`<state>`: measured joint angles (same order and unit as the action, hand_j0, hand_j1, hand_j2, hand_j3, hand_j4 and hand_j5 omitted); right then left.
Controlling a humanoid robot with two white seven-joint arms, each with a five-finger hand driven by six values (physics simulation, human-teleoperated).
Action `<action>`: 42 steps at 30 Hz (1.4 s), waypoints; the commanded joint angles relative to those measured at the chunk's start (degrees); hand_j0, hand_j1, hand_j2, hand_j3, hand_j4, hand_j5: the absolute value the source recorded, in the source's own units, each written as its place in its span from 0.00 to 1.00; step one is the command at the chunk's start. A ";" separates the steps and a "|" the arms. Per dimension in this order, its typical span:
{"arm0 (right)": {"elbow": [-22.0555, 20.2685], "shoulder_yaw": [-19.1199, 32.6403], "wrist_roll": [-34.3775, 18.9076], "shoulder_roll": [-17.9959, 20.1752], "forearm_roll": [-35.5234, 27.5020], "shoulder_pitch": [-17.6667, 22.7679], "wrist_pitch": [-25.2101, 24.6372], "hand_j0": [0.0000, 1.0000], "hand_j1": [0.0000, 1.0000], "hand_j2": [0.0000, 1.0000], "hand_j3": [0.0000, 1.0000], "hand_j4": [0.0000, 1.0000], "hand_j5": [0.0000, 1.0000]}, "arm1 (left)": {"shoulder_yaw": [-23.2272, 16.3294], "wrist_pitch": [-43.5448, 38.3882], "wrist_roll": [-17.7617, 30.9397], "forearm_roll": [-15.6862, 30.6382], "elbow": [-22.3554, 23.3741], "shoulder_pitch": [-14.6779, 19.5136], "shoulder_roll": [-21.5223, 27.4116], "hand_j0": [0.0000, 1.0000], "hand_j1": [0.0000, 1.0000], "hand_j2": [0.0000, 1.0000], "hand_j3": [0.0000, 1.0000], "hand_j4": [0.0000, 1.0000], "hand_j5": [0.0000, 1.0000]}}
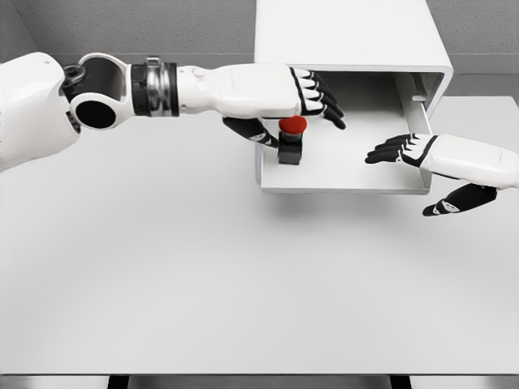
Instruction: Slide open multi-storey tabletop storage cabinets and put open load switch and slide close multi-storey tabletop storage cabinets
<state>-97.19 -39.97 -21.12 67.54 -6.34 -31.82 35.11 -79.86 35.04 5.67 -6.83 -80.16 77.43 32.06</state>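
The white storage cabinet (349, 32) stands at the back of the table, with its bottom drawer (340, 185) slid out toward me. The load switch (291, 146), a black body with a red cap, stands upright in the drawer's left part. My left hand (296, 109) hovers right over it with its fingers (323, 96) stretched out past the cap and its thumb (258, 134) close beside the body, not closed around it. My right hand (422, 174) is open at the drawer's right front corner, fingers (389, 152) over the drawer floor and thumb (454, 201) in front of the drawer face.
The white table (203, 284) spreads out in front of the cabinet. My left arm (122, 89) reaches across the table's back left. The table's front edge (259, 374) runs along the bottom of the view.
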 commanded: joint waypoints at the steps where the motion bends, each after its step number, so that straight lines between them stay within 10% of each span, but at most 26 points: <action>1: -0.01 -0.02 0.03 0.04 -0.42 0.00 -0.11 1.00 1.00 1.00 1.00 1.00 1.00 | 0.23 -0.04 -0.13 0.51 -0.08 0.00 -0.24 1.00 1.00 1.00 1.00 1.00 1.00; 24: -0.10 -0.64 1.17 -1.54 -0.42 0.09 -0.11 1.00 1.00 1.00 1.00 1.00 1.00 | 5.77 -0.04 -1.45 8.33 -15.29 0.35 16.54 1.00 1.00 1.00 1.00 1.00 1.00; 27: -0.10 -0.64 1.17 -1.54 -0.42 0.18 -0.11 1.00 1.00 1.00 1.00 1.00 1.00 | 11.04 -0.04 -3.65 8.50 -16.17 -6.85 24.45 1.00 1.00 1.00 1.00 1.00 1.00; 30: -0.10 -0.64 1.17 -1.54 -0.42 0.18 -0.11 1.00 1.00 1.00 1.00 1.00 1.00 | 24.84 -0.04 -3.47 7.98 -15.90 -25.40 29.99 1.00 1.00 1.00 1.00 1.00 1.00; 42: 3.41 -0.72 -1.12 -7.60 0.10 -1.49 -0.11 1.00 1.00 1.00 1.00 1.00 1.00 | 26.33 -0.04 -1.02 7.71 -7.90 -40.96 25.51 1.00 1.00 1.00 1.00 1.00 1.00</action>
<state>-95.32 -40.72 -21.45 61.09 -6.00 -33.49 35.10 -54.13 35.02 3.63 0.42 -89.54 36.30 59.05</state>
